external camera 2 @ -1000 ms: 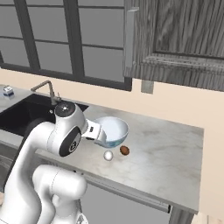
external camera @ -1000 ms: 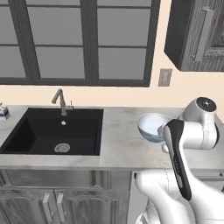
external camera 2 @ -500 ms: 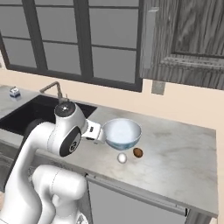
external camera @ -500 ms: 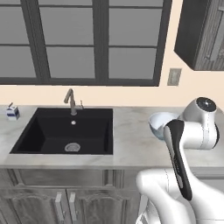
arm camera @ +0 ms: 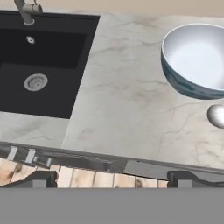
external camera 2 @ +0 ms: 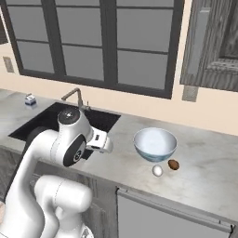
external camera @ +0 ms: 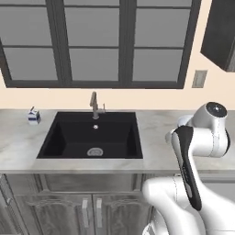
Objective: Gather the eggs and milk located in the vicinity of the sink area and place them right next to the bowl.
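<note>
white milk carton [external camera 2: 30, 99] far left of pincer [arm camera: 111, 177]; pincer open

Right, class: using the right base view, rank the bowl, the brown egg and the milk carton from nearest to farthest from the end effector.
1. Bowl, just right of the end effector.
2. Brown egg, at the bowl's front right.
3. Milk carton, far off to the left.

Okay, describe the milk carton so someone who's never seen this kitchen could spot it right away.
Start at the black sink under the big window. Follow the grey marble counter to the side of the sink away from the bowl. The milk carton stands there by the wall: small, white with blue markings, a gable top, and nothing else near it.
</note>
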### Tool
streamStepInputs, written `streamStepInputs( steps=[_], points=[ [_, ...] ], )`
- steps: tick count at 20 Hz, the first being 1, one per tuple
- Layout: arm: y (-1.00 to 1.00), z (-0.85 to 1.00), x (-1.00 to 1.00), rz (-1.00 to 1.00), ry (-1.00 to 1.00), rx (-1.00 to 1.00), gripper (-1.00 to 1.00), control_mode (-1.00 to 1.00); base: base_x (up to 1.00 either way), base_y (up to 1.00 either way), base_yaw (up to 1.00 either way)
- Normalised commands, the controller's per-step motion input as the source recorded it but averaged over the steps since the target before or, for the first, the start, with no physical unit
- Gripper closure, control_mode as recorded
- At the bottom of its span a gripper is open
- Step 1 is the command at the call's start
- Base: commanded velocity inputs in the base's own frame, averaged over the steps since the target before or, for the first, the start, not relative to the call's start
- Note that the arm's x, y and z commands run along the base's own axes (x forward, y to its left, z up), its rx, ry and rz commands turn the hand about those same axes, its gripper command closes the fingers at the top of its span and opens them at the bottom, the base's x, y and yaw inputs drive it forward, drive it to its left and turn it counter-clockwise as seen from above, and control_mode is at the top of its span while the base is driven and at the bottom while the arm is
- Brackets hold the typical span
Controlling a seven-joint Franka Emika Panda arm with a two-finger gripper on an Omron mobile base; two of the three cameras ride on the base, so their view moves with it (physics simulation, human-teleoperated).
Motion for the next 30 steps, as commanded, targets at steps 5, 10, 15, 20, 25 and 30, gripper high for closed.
streamStepInputs(
  steps=[5,10,15,20,25,30],
  points=[
    [0.00,0.00,0.00,0.00,0.00,0.00,-1.00,1.00,-0.01,0.64,-0.04],
    [0.00,0.00,0.00,0.00,0.00,0.00,-1.00,1.00,-0.02,0.68,-0.04],
    [0.00,0.00,0.00,0.00,0.00,0.00,-1.00,1.00,-0.01,0.69,-0.04],
    [0.00,0.00,0.00,0.00,0.00,0.00,-1.00,1.00,0.00,0.68,-0.03],
    [0.00,0.00,0.00,0.00,0.00,0.00,-1.00,1.00,0.00,0.63,-0.01],
    [0.00,0.00,0.00,0.00,0.00,0.00,-1.00,1.00,0.00,0.60,-0.01]
  ],
)
